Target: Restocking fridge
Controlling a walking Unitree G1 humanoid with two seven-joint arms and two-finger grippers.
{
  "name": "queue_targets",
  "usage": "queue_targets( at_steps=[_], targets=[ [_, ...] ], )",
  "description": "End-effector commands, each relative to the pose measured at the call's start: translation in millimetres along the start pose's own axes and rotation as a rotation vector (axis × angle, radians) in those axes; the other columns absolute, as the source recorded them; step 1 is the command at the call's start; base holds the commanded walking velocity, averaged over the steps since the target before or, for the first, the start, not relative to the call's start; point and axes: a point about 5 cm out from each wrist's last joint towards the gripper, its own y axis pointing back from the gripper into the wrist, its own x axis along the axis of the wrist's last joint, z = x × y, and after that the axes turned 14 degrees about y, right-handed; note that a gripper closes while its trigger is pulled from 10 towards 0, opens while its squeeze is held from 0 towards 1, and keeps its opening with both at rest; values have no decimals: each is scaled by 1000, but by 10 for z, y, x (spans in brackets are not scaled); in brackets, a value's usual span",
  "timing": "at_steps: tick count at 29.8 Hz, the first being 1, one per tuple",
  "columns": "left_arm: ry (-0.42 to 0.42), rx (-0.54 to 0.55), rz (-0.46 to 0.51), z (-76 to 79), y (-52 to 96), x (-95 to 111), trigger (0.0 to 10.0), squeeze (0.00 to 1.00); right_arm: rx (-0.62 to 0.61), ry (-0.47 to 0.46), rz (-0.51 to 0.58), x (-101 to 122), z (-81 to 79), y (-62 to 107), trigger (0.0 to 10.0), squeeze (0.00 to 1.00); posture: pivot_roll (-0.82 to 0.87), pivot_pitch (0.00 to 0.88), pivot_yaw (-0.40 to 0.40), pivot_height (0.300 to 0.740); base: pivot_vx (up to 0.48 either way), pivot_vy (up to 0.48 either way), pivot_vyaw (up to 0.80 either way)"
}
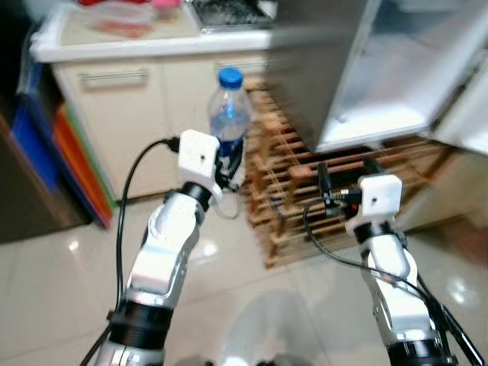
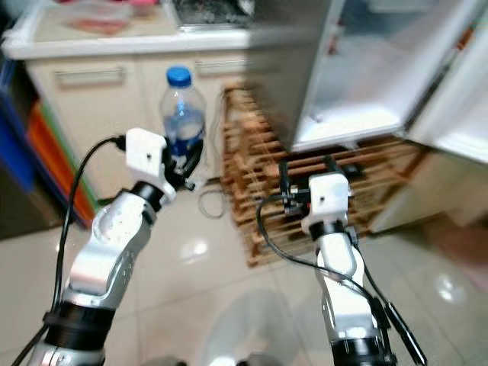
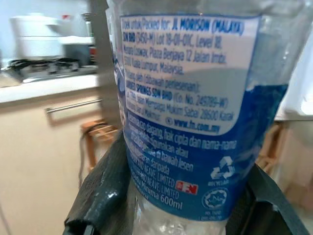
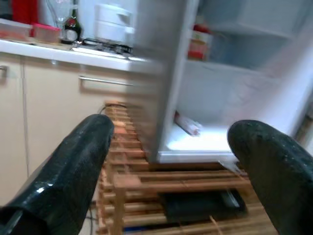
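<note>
My left gripper [image 1: 229, 166] is shut on a clear water bottle [image 1: 229, 114] with a blue cap and a blue and white label [image 3: 186, 122]. It holds the bottle upright, in front of the kitchen cabinet. Its black fingers [image 3: 102, 191] clasp the bottle's lower part. My right gripper [image 1: 347, 175] is open with nothing between its fingers [image 4: 73, 166]. It is raised toward the open fridge [image 1: 381, 76], whose white lower shelf [image 4: 205, 142] holds a small packet. A red item stands further up inside.
A slatted wooden rack [image 1: 297, 191] stands on the floor under and beside the fridge. To the left is a cream cabinet [image 1: 130, 99] with a white counter and a stove [image 1: 229, 11]. Orange and blue panels [image 1: 69, 160] lean at the far left. Glossy tiled floor lies below.
</note>
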Motion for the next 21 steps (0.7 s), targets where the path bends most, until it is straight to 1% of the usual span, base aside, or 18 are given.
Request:
queue_targets(
  at_steps=[1, 7, 11, 12, 14, 15, 16, 20, 21],
  targets=[
    [-5, -31, 42, 64, -35, 87, 10000, 0, -15, 16, 7, 14, 68, -23, 10000, 0, -71, 1, 7, 731, 0, 0, -600],
    [-6, -30, 43, 61, -65, 89, 10000, 0, -18, 18, 8, 13, 74, -23, 10000, 0, -75, 2, 8, 731, 0, 0, -596],
    [-20, -11, 40, 25, -83, 77, 10000, 0, -1, 27, 27, 39, 50, -8, 10000, 0, -77, 4, 9, 731, 0, -474, -586],
    [-18, 3, 41, 1, -91, 71, 10000, 0, 30, 24, 57, 82, 3, 13, 10000, 0, -81, 6, 10, 726, 0, -472, 0],
    [-18, 12, 42, -12, -96, 67, 10000, 0, 50, 24, 65, 94, -24, 22, 10000, 0, -82, 6, 10, 726, 0, -469, 0],
    [-4, 27, 35, -27, -105, 51, 10000, 0, 71, 21, 65, 93, -54, 28, 10000, 0, -82, 5, 9, 726, 0, 0, 0],
    [-13, 38, 24, -38, -118, 36, 10000, 0, 84, 22, 65, 92, -69, 30, 10000, 0, -82, 3, 8, 726, 0, 0, 0],
    [6, -22, 11, 19, -145, 26, 10000, 0, 87, 27, 68, 93, -61, 21, 10000, 0, -85, 2, 9, 726, 0, 0, 0],
    [9, -33, 16, 27, -147, 28, 10000, 0, 86, 28, 69, 93, -58, 19, 10000, 0, -85, 2, 9, 726, 277, 0, 0]
  ],
)
